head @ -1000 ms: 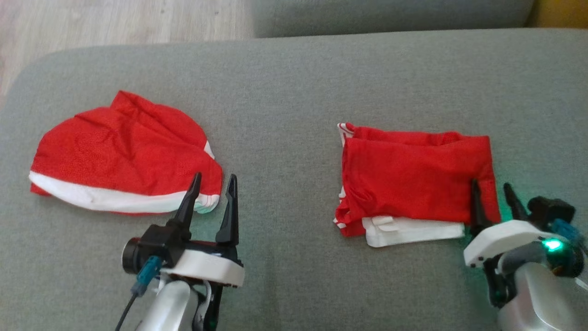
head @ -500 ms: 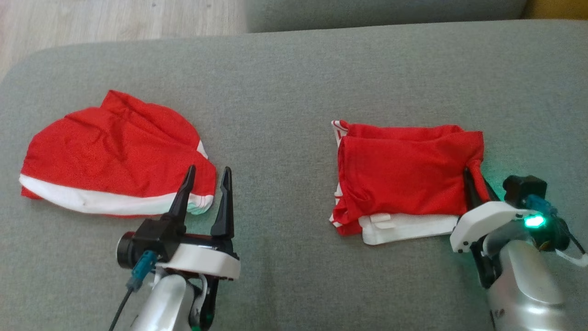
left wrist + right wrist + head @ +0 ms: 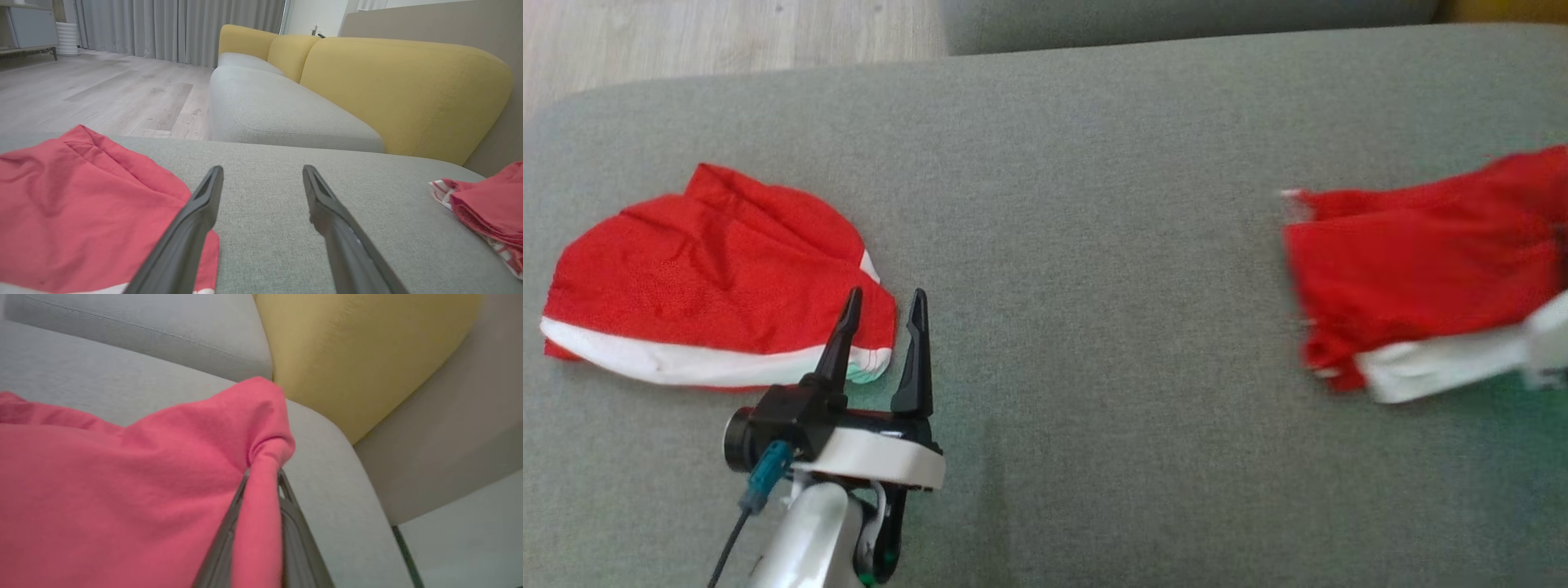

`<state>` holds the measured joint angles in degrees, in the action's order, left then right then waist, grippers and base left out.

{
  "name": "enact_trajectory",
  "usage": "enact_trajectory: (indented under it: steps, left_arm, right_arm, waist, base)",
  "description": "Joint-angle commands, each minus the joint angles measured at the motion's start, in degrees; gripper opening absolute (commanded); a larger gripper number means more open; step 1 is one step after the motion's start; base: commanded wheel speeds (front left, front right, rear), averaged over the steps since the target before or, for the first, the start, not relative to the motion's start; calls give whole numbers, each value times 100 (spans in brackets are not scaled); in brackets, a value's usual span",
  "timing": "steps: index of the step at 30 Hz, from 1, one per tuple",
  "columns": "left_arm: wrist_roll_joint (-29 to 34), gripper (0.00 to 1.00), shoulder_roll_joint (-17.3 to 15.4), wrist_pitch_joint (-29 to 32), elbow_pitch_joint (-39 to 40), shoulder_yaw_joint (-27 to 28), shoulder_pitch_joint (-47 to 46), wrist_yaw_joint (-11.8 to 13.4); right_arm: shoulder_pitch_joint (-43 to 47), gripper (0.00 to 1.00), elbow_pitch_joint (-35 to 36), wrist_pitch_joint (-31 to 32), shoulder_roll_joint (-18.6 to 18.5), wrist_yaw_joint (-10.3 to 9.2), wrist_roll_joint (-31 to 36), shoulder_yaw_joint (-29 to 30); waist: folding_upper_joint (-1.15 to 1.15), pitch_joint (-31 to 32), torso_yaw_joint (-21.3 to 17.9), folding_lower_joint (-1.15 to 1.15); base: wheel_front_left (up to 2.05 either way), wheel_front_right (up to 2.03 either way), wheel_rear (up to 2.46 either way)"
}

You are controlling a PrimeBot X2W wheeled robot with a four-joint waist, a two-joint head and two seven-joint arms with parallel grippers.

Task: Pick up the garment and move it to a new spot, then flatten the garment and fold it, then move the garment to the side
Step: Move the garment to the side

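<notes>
The fingers pinch a bunched fold of the red garment at six o'clock, with a grey cushion behind and a yellow cushion at one o'clock.

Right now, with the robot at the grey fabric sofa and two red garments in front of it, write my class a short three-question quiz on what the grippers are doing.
1. True or false: the left gripper is shut on the rounded red garment with a white band.
2. What does the right gripper pinch? A) a corner of the folded red and white garment; B) the rounded garment; C) nothing.
3. Short answer: on the grey fabric sofa seat, which side of the robot is the folded garment on?
Key: 1 false, its jaws stand open and hold nothing; 2 A; 3 right.
</notes>
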<state>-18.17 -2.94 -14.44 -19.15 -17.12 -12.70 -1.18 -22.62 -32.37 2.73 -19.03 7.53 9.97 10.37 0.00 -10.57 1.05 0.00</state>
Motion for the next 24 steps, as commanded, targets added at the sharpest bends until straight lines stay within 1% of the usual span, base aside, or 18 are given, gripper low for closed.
enact_trajectory:
  steps: [1,3,9,14,24]
  left_arm:
    - [44,100,-2,-56,212,197,-268,-38]
    - [47,100,-1,-56,229,207,-291,-53]
    - [77,100,1,-56,250,238,-325,-77]
    - [93,100,2,-56,239,246,-361,-104]
    - [148,100,4,-56,232,305,-345,-123]
  right_arm:
    - [-139,0,248,78,-378,-4,73,185]
    - [-147,0,241,175,-616,-4,197,283]
    - [-266,0,292,373,-679,-4,391,766]
    - [-313,0,313,385,-583,-4,667,1109]
    - [-304,0,474,300,-328,-4,1041,1396]
  waist:
    - [0,-84,51,0]
    - [0,-156,85,0]
    - [0,-277,134,0]
    - [0,-326,179,0]
    - [0,-382,131,0]
  base:
    - [0,0,0]
    - [0,0,0]
    - [0,0,0]
    - [0,0,0]
    - [0,0,0]
